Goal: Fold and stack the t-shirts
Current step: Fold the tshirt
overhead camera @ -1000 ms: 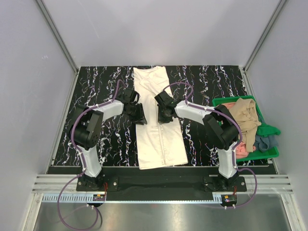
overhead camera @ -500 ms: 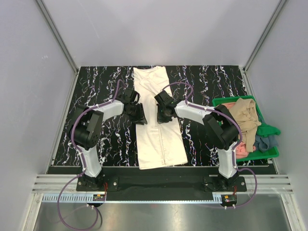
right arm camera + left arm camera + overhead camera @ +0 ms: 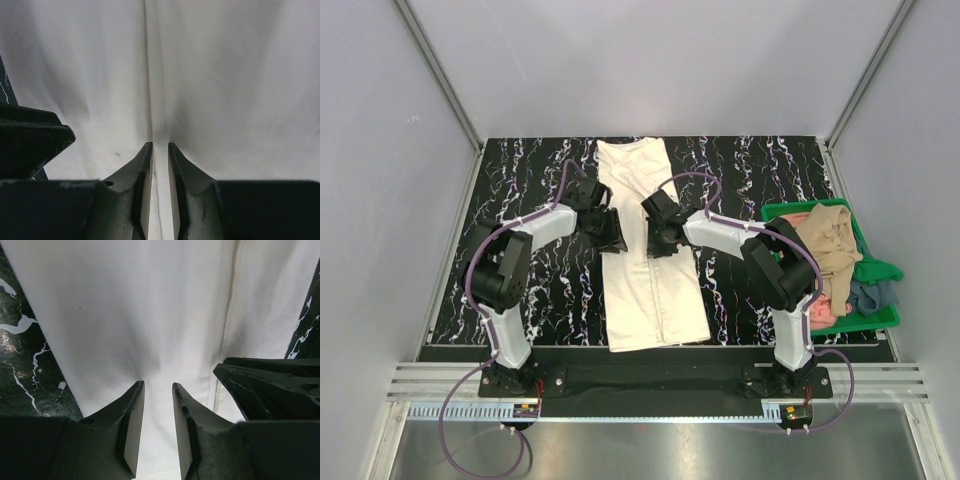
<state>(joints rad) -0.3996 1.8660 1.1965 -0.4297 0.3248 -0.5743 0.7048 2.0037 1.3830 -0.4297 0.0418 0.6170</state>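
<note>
1. Top view: the cream t-shirt (image 3: 650,290), folded into a long strip, lies on the black marbled table (image 3: 540,170). Its long axis runs near to far, with the near end leaning slightly right. The left gripper (image 3: 610,232) is at the strip's left edge and the right gripper (image 3: 658,243) is on its middle. Since a second ago the left gripper has shifted slightly farther away, while the shirt lies as it did. The tan shirt (image 3: 830,240), pink shirt (image 3: 820,313) and grey-blue shirt (image 3: 868,296) sit in the green bin (image 3: 880,270) at the right.
2. Left wrist view: the left gripper (image 3: 158,385) is released, its fingers a narrow gap apart over the cream cloth (image 3: 125,305).
3. Right wrist view: the right gripper (image 3: 159,145) is slightly parted, with a fold line (image 3: 147,60) running into the gap.
</note>
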